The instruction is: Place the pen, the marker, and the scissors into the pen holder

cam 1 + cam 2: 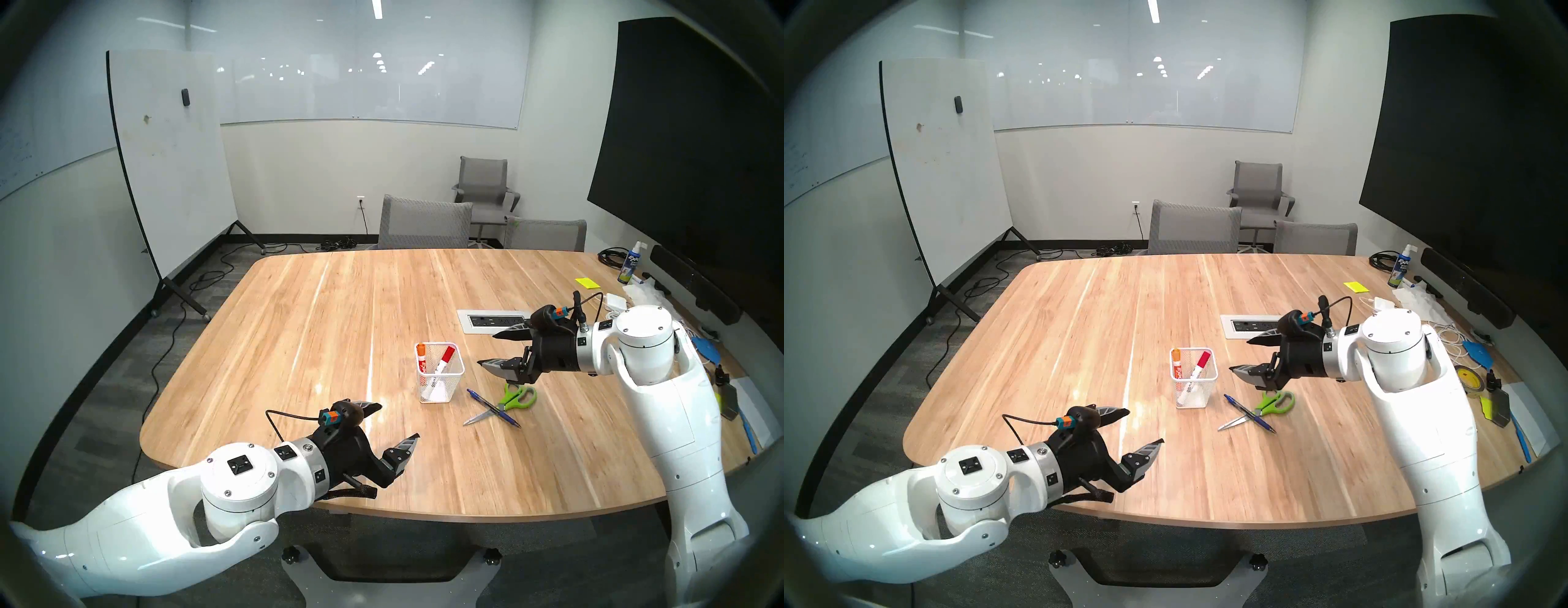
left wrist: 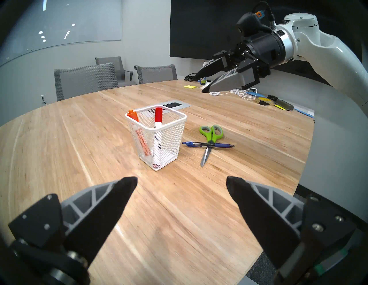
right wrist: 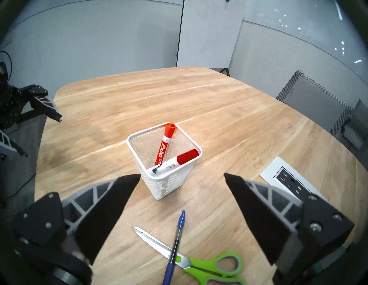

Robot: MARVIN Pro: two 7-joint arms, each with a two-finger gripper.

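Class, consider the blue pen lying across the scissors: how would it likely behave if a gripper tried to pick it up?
The blue pen looks thin and round, so it may roll or slip between wide fingers. It rests across the scissors blades, so lifting it could nudge them. It looks stiff and probably light.

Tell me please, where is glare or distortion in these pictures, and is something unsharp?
Head views: ceiling light makes pale streaks on the table, whose edges bow from fisheye; dark rim all around. Left wrist view: pen holder and scissors sharp. Right wrist view: the near fingers look soft, the pen clear.
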